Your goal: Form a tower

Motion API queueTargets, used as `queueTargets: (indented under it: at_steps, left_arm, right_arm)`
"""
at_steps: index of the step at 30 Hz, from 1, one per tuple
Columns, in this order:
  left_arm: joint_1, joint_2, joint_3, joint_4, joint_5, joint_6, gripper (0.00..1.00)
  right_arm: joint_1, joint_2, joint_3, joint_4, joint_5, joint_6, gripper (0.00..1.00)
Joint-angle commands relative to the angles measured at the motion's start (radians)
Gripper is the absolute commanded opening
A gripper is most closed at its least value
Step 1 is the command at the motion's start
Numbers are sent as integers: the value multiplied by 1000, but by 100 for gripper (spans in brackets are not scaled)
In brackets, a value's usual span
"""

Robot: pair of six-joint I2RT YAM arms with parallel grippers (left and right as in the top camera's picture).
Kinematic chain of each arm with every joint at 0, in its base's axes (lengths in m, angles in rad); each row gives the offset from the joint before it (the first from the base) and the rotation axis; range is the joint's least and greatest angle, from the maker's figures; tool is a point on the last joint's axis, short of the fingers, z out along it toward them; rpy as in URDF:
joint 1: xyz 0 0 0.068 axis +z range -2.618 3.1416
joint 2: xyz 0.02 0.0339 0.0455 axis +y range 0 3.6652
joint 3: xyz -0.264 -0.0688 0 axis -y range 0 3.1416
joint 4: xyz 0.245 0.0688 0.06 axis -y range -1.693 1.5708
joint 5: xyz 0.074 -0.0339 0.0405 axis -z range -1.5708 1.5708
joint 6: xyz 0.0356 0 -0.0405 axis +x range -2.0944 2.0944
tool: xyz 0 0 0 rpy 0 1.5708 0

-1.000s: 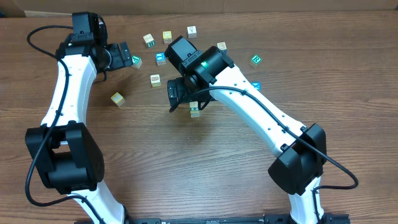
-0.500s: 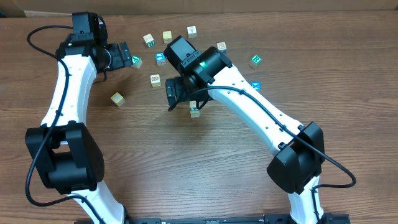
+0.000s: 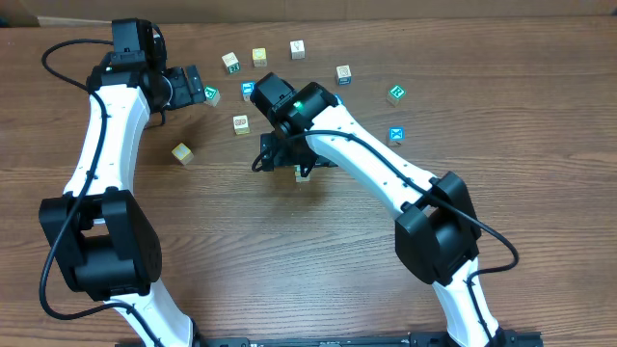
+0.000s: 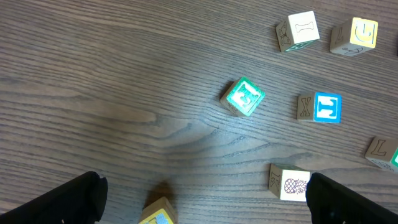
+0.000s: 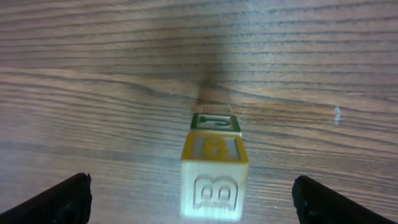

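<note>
Overhead: fixed, high, straight down, whole table [image 3: 289, 270]. Left wrist: near, downward; teal cube [image 4: 243, 96] shared with overhead's upper left. Right wrist: nearest, steeply downward; tower [image 5: 214, 174] shared with overhead's centre.

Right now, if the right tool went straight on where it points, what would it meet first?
Probably the tower: its white top lies between the fingers of the open right tool in the wrist view. Depth is unclear; the fingers may pass beside it to the table.
</note>
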Motion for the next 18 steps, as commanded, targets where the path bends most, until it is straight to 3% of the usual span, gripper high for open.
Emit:
queueTargets:
  at_steps: [1, 18]
  left_arm:
    - [-3, -28, 0, 3, 0, -9, 100]
    - [-3, -28, 0, 3, 0, -9, 100]
  right_arm:
    - [7, 37, -9, 1, 16, 42, 100]
    - [3, 76, -122, 118, 17, 47, 100]
